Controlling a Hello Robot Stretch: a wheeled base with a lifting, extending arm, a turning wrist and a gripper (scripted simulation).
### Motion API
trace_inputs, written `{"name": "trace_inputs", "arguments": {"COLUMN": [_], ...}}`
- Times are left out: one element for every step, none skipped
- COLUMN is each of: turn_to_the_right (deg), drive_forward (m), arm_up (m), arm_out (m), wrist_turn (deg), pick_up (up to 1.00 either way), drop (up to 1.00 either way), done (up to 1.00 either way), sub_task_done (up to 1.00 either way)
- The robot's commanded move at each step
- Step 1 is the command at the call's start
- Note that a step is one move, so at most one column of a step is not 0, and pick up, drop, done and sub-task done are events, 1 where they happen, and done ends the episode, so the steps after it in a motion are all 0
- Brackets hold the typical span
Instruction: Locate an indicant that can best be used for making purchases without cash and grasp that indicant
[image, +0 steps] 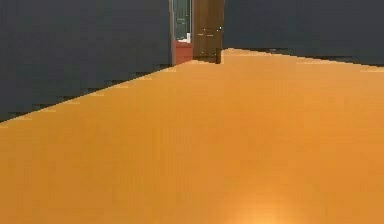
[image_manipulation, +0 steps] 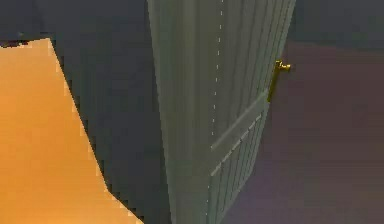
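Orange floor (image: 200, 140), dark walls (image: 70, 50), brown door (image: 208, 30) (another grey-green door (image_manipulation: 220, 90) alongside).

In the forward view the floor (image: 200, 150) spreads from six o'clock up to the walls. A wall (image: 70, 50) runs along ten o'clock and another wall (image: 310, 30) along two o'clock. Between them, at twelve o'clock, is a doorway (image: 181, 25) with a door leaf (image: 208, 30) just to its right.

In the arm side view a door (image_manipulation: 215, 100) stands at the centre, its handle (image_manipulation: 282, 72) at two o'clock. Floor (image_manipulation: 35, 130) lies at nine o'clock, with a wall (image_manipulation: 110, 90) between the two.
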Motion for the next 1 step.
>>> {"name": "trace_inputs", "arguments": {"turn_to_the_right": [0.0], "drive_forward": [1.0], "arm_up": [0.0], "arm_out": [0.0], "wrist_turn": [0.0], "pick_up": [0.0], "drop": [0.0], "done": [0.0], "sub_task_done": [0.0]}}
